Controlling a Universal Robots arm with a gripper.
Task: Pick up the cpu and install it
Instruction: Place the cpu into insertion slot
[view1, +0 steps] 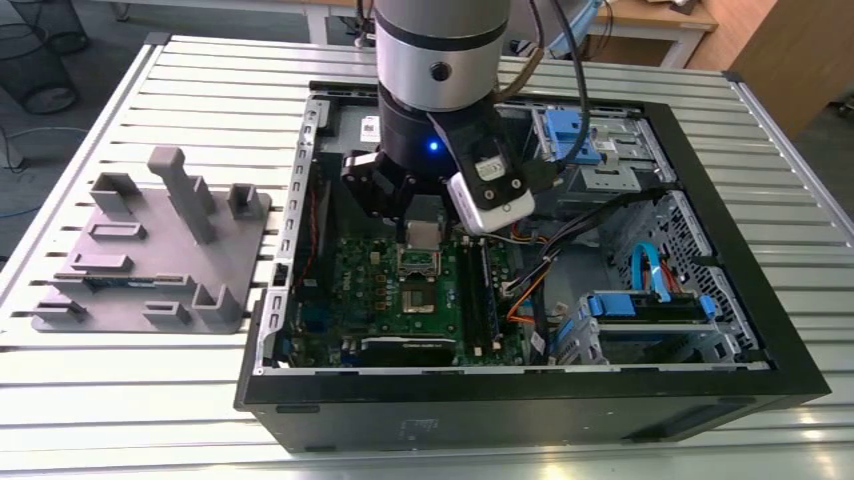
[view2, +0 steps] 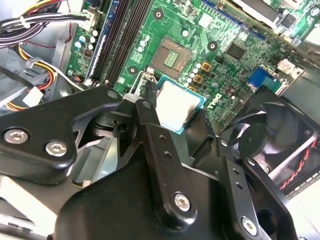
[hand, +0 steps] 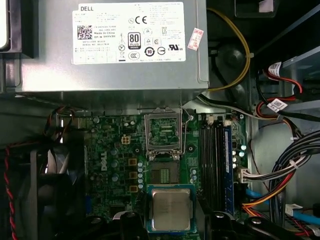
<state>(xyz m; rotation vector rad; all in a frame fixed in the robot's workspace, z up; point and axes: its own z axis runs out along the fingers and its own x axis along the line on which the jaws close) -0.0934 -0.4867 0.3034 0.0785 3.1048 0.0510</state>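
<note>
End effector is closed on the cpu, its fingers pressing two opposite edges. The cpu hangs flat, metal top up, above the motherboard, just beside the open socket and not yet seated in it. The motherboard lies inside the case on the worktop.

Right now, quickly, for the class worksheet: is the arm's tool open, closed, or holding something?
Tool: closed, holding the chip by its edges.
</note>
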